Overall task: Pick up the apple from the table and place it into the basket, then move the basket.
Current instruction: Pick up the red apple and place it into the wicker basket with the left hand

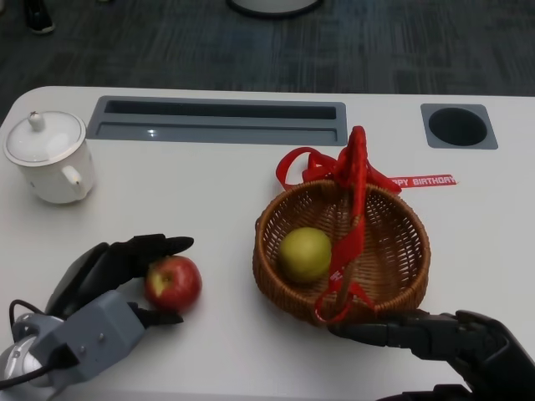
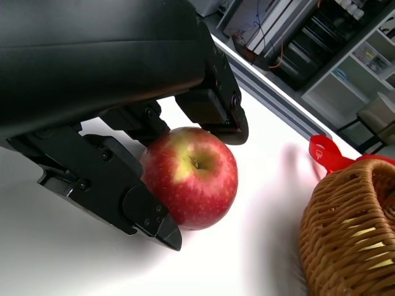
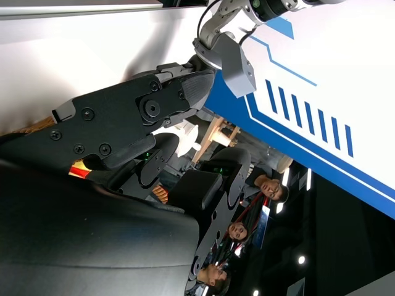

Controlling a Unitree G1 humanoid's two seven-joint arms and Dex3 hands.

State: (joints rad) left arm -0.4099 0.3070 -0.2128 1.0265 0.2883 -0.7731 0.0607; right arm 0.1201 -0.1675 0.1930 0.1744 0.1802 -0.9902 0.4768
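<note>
My left hand [image 1: 117, 267] lies on the table [image 1: 209, 192] with its fingers [image 2: 213, 105] parted around the red apple [image 1: 173, 283]. One finger reaches over the far side of the fruit and a lower one [image 2: 145, 213] sits against its near side. The left wrist view shows both black tips touching the skin, so the apple is caught between them. It still rests on the tabletop, and I cannot tell how firmly I grip it. Beyond these fingers, well apart from them, stands a white lidded pot [image 1: 48, 157].

To the right of the apple, near but not touching, sits the wicker basket [image 1: 393, 276]. A yellow-green fruit [image 1: 305, 254] lies inside it, and a red ribbon [image 1: 355, 192] is wound along its handle. A strip of ribbon trails onto the table behind, its lettering partly hidden.

My right hand [image 1: 435, 338] lies at the basket's near rim. Its fingers [image 1: 376, 332] are stretched toward my left, spread apart, with the tips right at the foot of the handle. Whether they touch the wicker or pinch the ribbon I cannot make out. The hand is cut off by the picture's lower edge. The right wrist view is mostly filled by my own dark shell and fingers [image 3: 142, 114]. Only a sliver of wicker shows past them, with blurred people in the background.
</note>
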